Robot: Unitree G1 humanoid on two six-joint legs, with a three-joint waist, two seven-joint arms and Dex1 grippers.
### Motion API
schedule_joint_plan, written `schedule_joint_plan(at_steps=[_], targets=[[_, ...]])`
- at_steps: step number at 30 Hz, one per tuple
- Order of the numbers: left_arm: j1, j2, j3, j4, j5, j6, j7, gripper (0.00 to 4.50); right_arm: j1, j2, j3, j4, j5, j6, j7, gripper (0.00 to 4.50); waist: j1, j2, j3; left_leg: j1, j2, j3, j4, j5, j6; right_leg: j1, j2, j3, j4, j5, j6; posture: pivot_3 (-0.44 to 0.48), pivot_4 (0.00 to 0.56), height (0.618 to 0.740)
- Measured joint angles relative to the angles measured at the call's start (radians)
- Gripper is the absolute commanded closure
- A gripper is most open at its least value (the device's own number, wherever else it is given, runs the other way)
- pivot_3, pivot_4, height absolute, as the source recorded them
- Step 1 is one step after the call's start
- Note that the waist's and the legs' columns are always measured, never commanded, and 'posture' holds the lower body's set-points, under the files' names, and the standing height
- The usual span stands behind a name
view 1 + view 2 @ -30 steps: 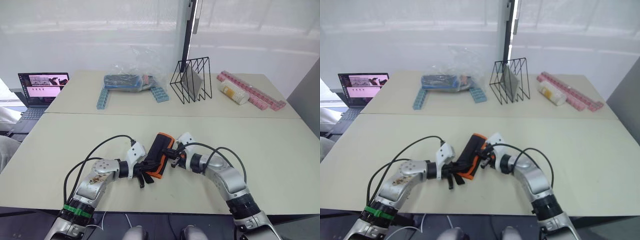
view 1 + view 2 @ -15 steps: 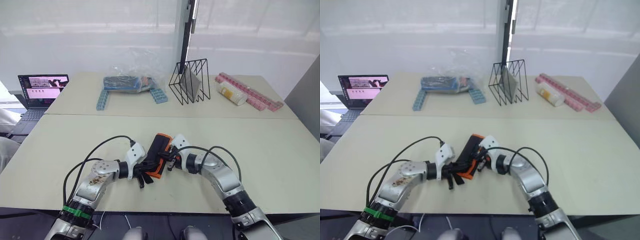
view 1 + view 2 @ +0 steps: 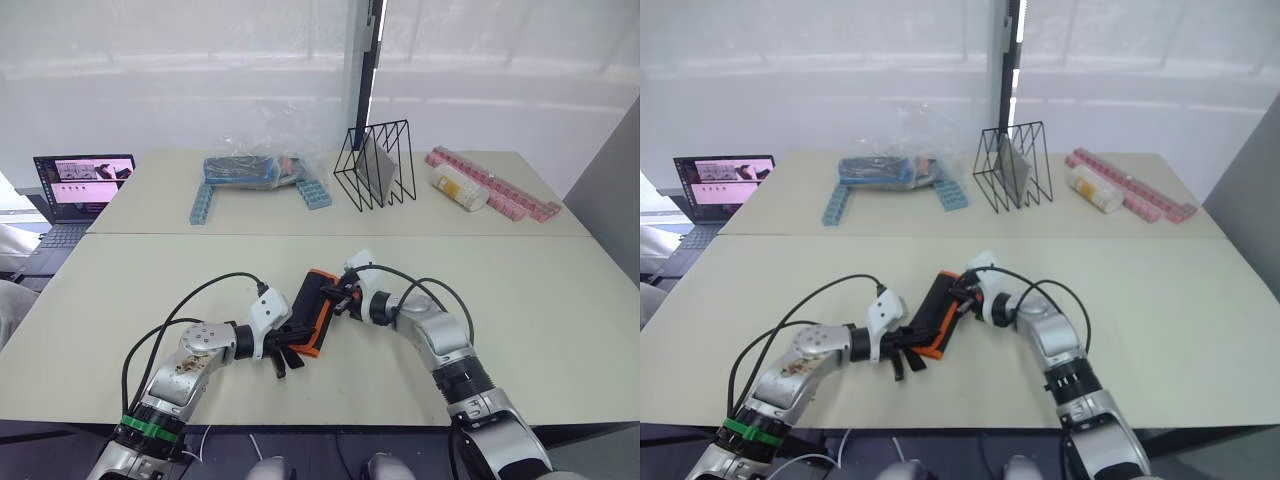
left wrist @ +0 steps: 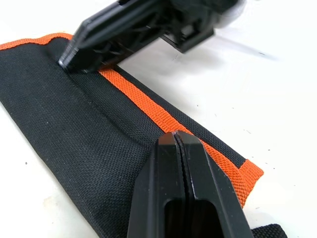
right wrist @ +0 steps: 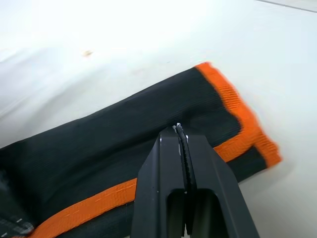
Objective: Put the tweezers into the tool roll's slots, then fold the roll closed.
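Fingers pressed together on both grippers, left gripper (image 4: pixel 179 144), right gripper (image 5: pixel 181 134), seemingly resting on folded tool roll (image 3: pixel 313 309)

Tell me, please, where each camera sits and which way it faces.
Head cameras: look forward and down at the folded black fabric tool roll with orange trim; both arms show.
Left wrist: looks along the shut left gripper pressing the roll.
Right wrist: looks along the shut right gripper over the roll.
All views share the roll.

Beige table (image 3: pixel 560 330): folded tool roll (image 3: pixel 312 310) in front half; laptop (image 3: pixel 80 182), plastic bag (image 3: pixel 262 150), wire rack (image 3: pixel 378 165) along far edge.
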Motion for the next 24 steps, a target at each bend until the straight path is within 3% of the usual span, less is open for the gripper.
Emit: schedule_joint_plan(at_steps=[11,17,20,24], targets=[[0.006,0.001,0.004,-0.009,0.0,-0.003,-0.002,4.48,-0.007,0.0,-0.022,0.029,0.003,-0.076,0.012,4.5,-0.001,0.001,0.001,-0.002,0.0,-0.001,-0.002,0.0,0.0,0.0,-0.002,0.001,-0.002,0.0,0.0,0.0,0.15,0.722],[0.051,0.048,0.061,-0.109,-0.02,0.0,0.0,4.48,0.079,-0.019,-0.068,-0.15,0.054,-0.116,0.07,4.5,-0.017,0.002,0.002,-0.031,-0.001,0.0,-0.002,0.001,-0.001,-0.031,0.0,0.002,0.004,0.001,-0.001,0.0,0.15,0.722],[0.103,0.086,0.128,-0.201,-0.065,0.057,0.02,4.48,0.106,-0.069,-0.112,-0.277,0.092,-0.108,0.085,4.5,-0.02,0.002,0.005,-0.038,0.0,0.0,-0.001,0.003,-0.004,-0.039,0.003,0.001,0.005,0.001,-0.001,0.0,0.15,0.722],[0.166,0.114,0.318,-0.336,-0.181,0.118,0.06,4.48,0.159,-0.164,-0.181,-0.404,0.134,-0.077,0.106,4.5,-0.012,0.0,0.015,-0.039,0.0,-0.001,-0.001,0.002,-0.003,-0.037,0.001,0.001,0.001,0.001,-0.001,0.0,0.15,0.722]])
